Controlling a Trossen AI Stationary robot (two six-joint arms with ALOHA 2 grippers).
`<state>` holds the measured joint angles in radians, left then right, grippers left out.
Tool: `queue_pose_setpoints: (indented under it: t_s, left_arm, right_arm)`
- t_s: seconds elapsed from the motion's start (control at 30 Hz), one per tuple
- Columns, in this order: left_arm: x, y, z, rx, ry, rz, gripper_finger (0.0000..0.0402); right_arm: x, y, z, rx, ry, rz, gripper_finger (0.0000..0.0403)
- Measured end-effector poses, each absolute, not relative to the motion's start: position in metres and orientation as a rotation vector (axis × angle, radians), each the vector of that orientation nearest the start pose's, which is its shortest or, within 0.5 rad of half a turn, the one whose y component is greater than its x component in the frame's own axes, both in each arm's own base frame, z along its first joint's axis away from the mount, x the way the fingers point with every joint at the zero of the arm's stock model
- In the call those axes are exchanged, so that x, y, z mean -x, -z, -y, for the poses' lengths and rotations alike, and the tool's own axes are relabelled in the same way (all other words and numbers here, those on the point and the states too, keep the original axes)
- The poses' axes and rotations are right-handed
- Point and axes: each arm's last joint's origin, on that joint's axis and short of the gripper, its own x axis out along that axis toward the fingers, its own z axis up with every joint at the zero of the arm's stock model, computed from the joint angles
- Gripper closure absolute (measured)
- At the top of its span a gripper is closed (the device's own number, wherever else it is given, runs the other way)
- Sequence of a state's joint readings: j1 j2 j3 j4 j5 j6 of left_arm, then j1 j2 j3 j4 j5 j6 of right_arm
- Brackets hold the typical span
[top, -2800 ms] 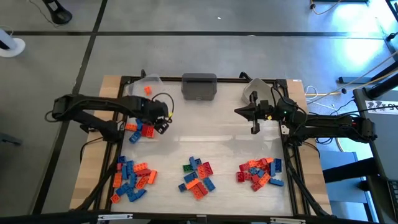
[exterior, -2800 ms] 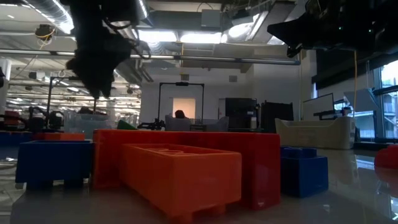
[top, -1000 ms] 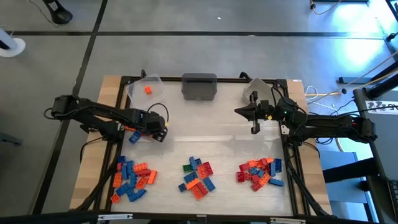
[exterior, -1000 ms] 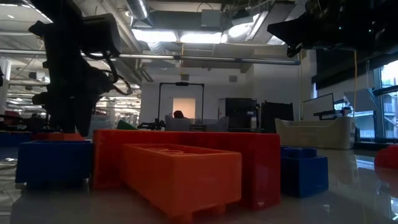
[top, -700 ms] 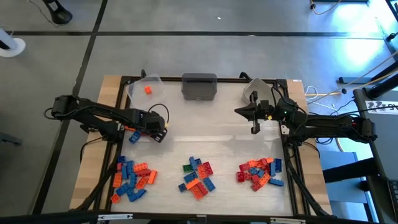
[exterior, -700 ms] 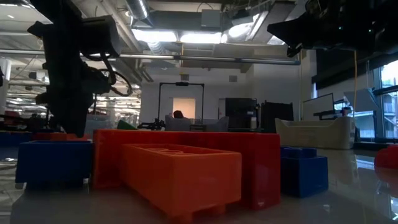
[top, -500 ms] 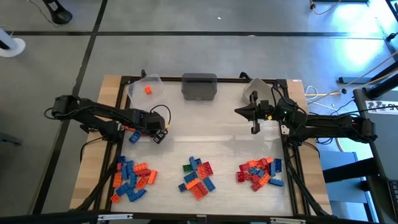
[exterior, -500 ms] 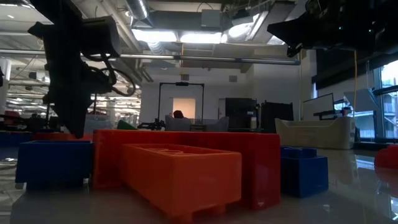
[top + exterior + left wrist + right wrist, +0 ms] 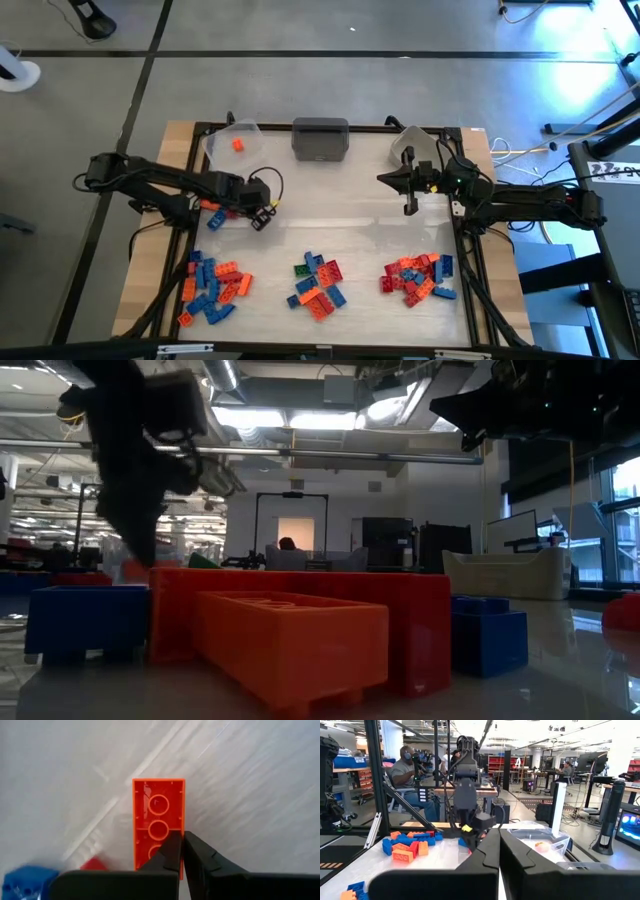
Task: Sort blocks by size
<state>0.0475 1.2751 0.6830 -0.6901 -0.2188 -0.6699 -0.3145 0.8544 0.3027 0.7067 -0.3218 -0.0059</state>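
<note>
The blocks lie in three heaps near the front edge: a left heap (image 9: pixel 212 285), a middle heap (image 9: pixel 317 283) and a right heap (image 9: pixel 417 277). A few more blocks (image 9: pixel 214 212) sit beside my left arm. My left gripper (image 9: pixel 262 212) is shut on an orange block (image 9: pixel 158 815), whose hollow underside faces the wrist camera. Over the far right of the table, my right gripper (image 9: pixel 410 205) hangs shut and holds nothing. In the low view, big red and orange blocks (image 9: pixel 300 630) fill the foreground. My left gripper pinches one long side wall (image 9: pixel 183 820) of the orange block, near one end. One finger (image 9: pixel 170 851) sits inside the hollow underside and the other outside the wall. The block reaches out lengthways past the fingertips, lifted clear of the table.
Along the far edge stand a clear bin (image 9: pixel 232 140) holding one orange block (image 9: pixel 238 144), a grey bin (image 9: pixel 320 138) and an opaque whitish bin (image 9: pixel 410 145). Bare tabletop (image 9: pixel 330 215) stretches across the middle. People sit at desks beyond the table.
My left gripper has risen from the few blocks beside the arm and has gone a little toward the table's right edge, tipping as it goes. The orange block has come up off the table with it. My right arm has kept still.
</note>
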Motion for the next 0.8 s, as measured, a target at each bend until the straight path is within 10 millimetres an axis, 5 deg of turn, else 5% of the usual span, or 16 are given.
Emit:
queue_pose_setpoints:
  t_s: [0.4,0.8]
  left_arm:
    - [-0.245,-0.232,-0.04,0.303,-0.608,-0.818,0.0401]
    - [-0.271,-0.247,-0.096,0.226,-0.65,-0.777,0.0402]
  right_arm:
    - [-0.175,-0.24,0.047,0.055,-0.007,0.148,0.0397]
    - [-0.175,-0.24,0.049,0.055,0.043,0.151,0.0397]
